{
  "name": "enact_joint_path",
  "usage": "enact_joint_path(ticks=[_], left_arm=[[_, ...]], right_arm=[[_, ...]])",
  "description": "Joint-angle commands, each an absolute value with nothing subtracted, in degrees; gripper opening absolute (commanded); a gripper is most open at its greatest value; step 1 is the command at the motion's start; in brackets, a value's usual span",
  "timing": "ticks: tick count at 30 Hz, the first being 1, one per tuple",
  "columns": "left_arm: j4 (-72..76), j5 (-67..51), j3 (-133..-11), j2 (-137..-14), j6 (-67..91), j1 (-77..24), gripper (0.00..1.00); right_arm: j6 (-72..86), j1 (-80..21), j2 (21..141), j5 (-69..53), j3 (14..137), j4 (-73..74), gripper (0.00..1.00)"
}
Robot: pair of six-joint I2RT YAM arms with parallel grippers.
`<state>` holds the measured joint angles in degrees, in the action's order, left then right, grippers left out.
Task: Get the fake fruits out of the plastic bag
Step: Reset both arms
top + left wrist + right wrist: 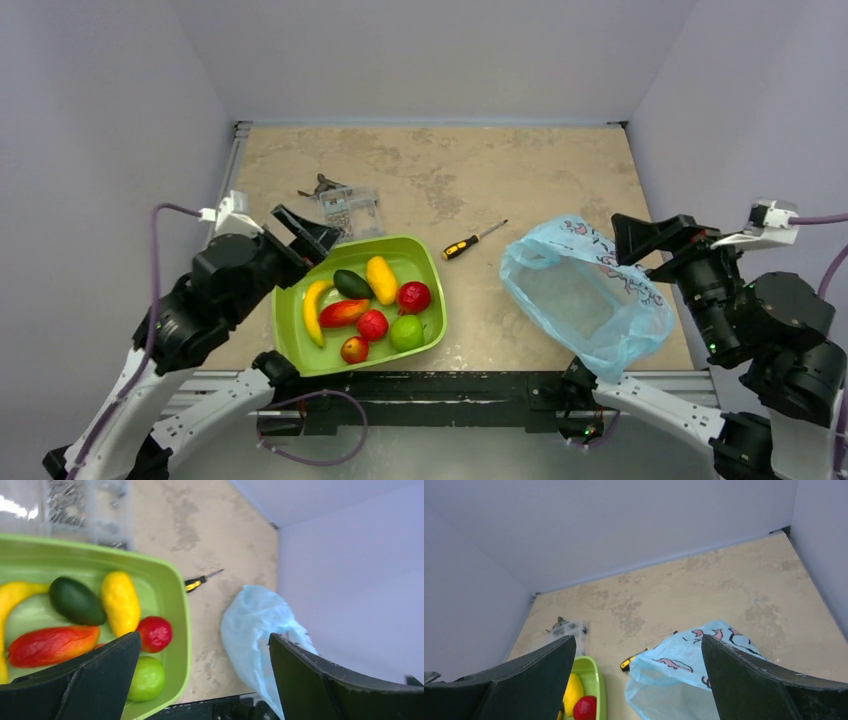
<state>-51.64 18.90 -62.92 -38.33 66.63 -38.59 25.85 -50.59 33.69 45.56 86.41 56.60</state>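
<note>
Leftmost, the left hand (204, 639) hangs with its jaws spread wide and holding nothing above the far-left corner of a lime-green tray (430, 262) on the counter (450, 170). All the fake fruits lie in that tray, out of the bag: banana (315, 310), avocado (352, 284), mango (344, 312), two red round ones (413, 296), green apple (406, 332) and small red-yellow apple (354, 349). Further right a screwdriver (473, 241) lies between the tray and the plastic bag (585, 295), which sits crumpled with its mouth gaping, and the right hand (638, 639) hovers above the bag's right side, jaws wide and holding nothing.

Bright even light, edges perhaps soft
</note>
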Motion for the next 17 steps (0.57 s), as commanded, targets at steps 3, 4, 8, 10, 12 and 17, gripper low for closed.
enact_joint_path(ticks=[3,4,8,10,12,17], left_arm=[[-44.14,10.27,-72.79,-31.79,48.69,-38.14,1.0],[-43.22,8.98,-73.66,-30.87,47.45,-38.14,1.0],[-41.47,7.82,-74.98,-28.25,45.32,-38.15,1.0],[-41.39,8.18,-75.29,-27.68,45.23,-38.14,1.0],[-41.75,8.34,-75.57,-27.8,45.05,-38.14,1.0],[-43.96,8.67,-76.55,-29.5,44.43,-38.14,1.0]], right_arm=[[21.72,-50.62,31.45,43.95,88.67,45.81,0.99],[21.71,-50.61,30.73,43.55,88.32,44.79,0.99],[21.48,-50.62,27.37,43.07,85.17,39.68,0.99],[21.36,-50.57,25.4,42.74,83.19,37.47,0.99],[21.32,-50.58,24.26,42.56,82.17,36.12,0.99],[21.76,-50.56,24.02,44.13,82.3,38.04,0.99]])
